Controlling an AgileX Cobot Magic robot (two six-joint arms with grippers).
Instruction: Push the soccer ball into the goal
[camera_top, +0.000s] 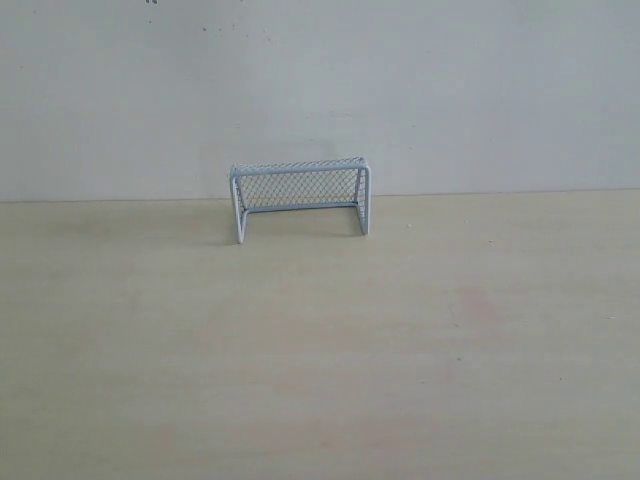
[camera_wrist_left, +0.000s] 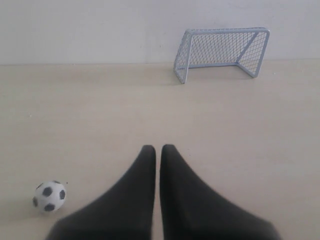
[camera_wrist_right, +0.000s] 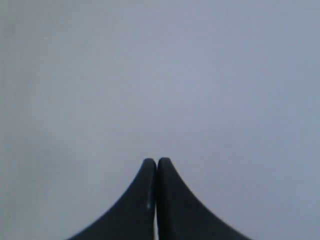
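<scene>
The goal (camera_top: 300, 197), a small light-blue wire frame with mesh netting, stands at the back of the pale wooden table (camera_top: 320, 350), its mouth facing the front. The left wrist view shows the goal (camera_wrist_left: 221, 51) far ahead and the soccer ball (camera_wrist_left: 49, 195), tiny, white with black patches, resting on the table beside and apart from my left gripper (camera_wrist_left: 158, 148), which is shut and empty. My right gripper (camera_wrist_right: 156, 161) is shut too, with only a blank grey surface before it. Neither the ball nor either gripper appears in the exterior view.
A plain white wall (camera_top: 320, 90) rises directly behind the goal at the table's back edge. Bare wood lies between the ball and the goal mouth in the left wrist view.
</scene>
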